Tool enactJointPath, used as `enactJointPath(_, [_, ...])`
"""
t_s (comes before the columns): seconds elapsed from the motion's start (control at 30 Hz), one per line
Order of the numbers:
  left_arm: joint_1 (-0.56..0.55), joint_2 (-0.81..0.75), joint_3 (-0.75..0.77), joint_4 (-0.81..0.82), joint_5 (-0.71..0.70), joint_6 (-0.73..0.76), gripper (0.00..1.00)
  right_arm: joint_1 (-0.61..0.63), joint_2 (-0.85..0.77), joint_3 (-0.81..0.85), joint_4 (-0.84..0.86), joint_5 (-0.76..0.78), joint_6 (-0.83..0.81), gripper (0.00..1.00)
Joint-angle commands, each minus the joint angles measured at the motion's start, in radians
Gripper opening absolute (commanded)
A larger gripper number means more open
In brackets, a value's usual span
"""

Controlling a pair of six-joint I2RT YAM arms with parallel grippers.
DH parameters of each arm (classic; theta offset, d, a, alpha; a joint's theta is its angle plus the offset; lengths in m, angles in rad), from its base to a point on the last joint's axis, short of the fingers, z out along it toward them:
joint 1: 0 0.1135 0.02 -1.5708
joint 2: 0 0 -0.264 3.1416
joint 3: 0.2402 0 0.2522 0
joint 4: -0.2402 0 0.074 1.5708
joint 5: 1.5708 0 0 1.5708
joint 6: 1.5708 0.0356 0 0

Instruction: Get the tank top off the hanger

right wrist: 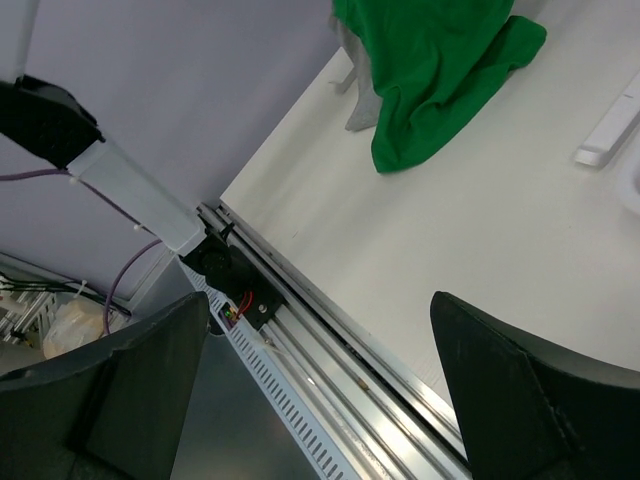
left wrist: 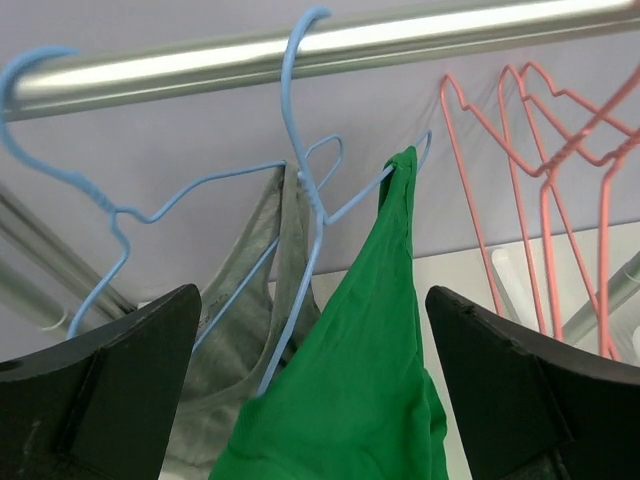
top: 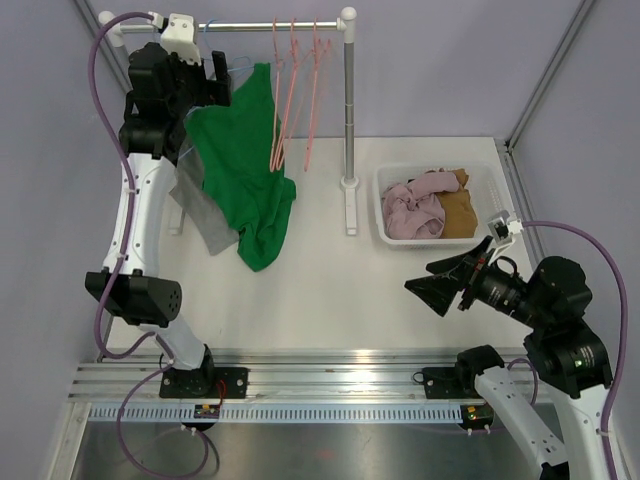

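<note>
One strap holds the green tank top (left wrist: 370, 350) on the blue hanger (left wrist: 300, 150), so the released, empty left end effector (left wrist: 318, 390) frames it, apparently ready to tug.

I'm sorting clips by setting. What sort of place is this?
Probably a robot lab test cell staged as a laundry corner, not a home: a small clothes rack and a bin of garments stand on a white table, with an aluminium mounting rail along its near edge.
</note>
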Motion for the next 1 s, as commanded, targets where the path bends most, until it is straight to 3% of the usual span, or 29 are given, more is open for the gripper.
enactJointPath(0.0, [0.023, 0.062, 0.072, -0.01, 0.105, -0.048, 0.99, 0.005, -0.03, 0.011, -0.03, -0.057, 0.019, 1.0])
enactJointPath(0.23, [0.06, 0.112, 0.04, 0.001, 0.13, -0.056, 0.99, 0.004, -0.041, 0.02, -0.044, -0.085, 0.017, 0.99])
enactJointPath(0.33, [0.089, 0.14, 0.06, -0.03, 0.227, -0.084, 0.96, 0.004, -0.044, 0.019, -0.041, -0.086, 0.014, 1.0])
enactJointPath(0.43, [0.112, 0.168, 0.089, -0.054, 0.309, -0.092, 0.79, 0.004, -0.036, 0.014, -0.033, -0.088, 0.014, 0.99])
enactJointPath(0.47, [0.114, 0.175, 0.092, -0.062, 0.314, -0.095, 0.69, 0.004, -0.033, 0.016, -0.033, -0.092, 0.014, 1.0])
enactJointPath(0.7, [0.119, 0.192, 0.11, -0.048, 0.343, -0.116, 0.38, 0.004, -0.038, 0.013, -0.033, -0.086, 0.017, 1.0])
enactJointPath(0.83, [0.12, 0.203, 0.129, -0.047, 0.344, -0.137, 0.29, 0.005, -0.041, 0.013, -0.033, -0.086, 0.019, 0.99])
enactJointPath(0.97, [0.12, 0.202, 0.132, -0.036, 0.36, -0.157, 0.28, 0.005, -0.041, 0.006, -0.032, -0.089, 0.02, 0.99])
